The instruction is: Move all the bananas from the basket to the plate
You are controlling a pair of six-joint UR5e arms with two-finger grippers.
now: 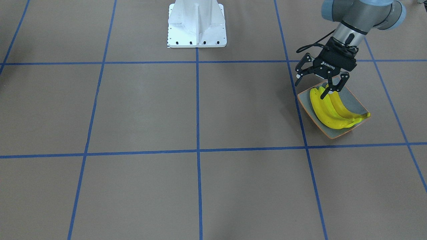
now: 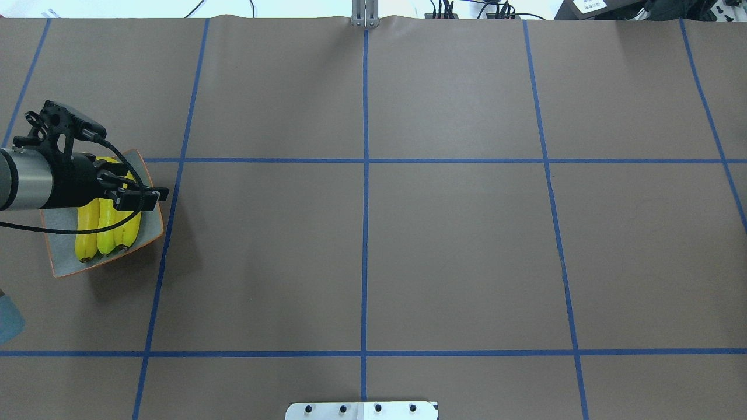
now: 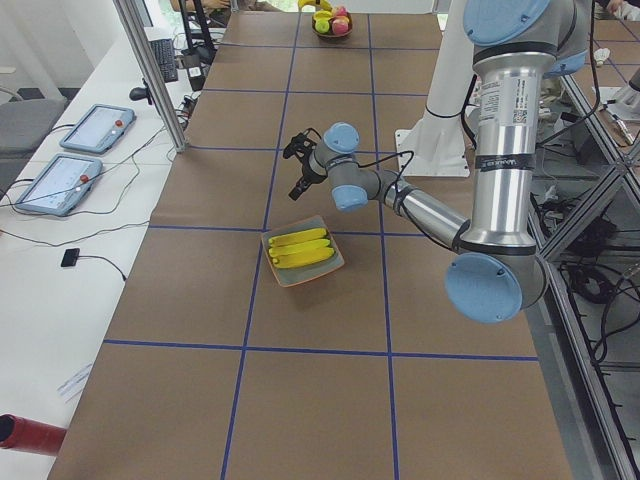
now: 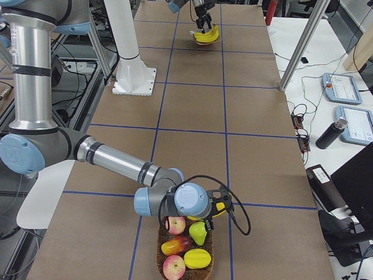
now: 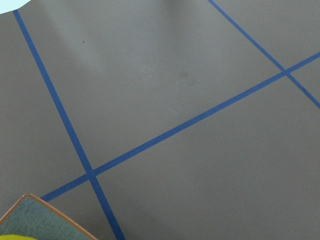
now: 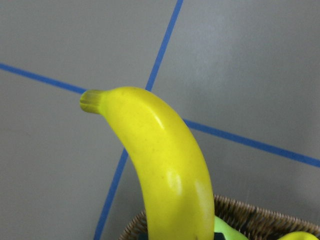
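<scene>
Three yellow bananas (image 1: 328, 111) lie side by side in the grey, orange-rimmed plate (image 1: 353, 100). Just above their stem ends hangs my left gripper (image 1: 311, 90), open and holding nothing. From overhead, the same plate (image 2: 58, 233) sits at the table's left edge under that gripper (image 2: 143, 197). At the other end of the table my right gripper (image 4: 221, 205) is over the wicker basket (image 4: 160, 245); it is closed on a banana. The right wrist view is filled by one banana (image 6: 165, 165) standing above the basket's rim (image 6: 250, 220).
Apples (image 4: 175, 224), a green pear (image 4: 198, 232) and other fruit lie in the basket. The white pedestal base (image 1: 196, 26) stands at the robot's side of the table. A metal post (image 4: 300, 46) rises at the table's edge, with tablets (image 4: 341, 87) beyond it.
</scene>
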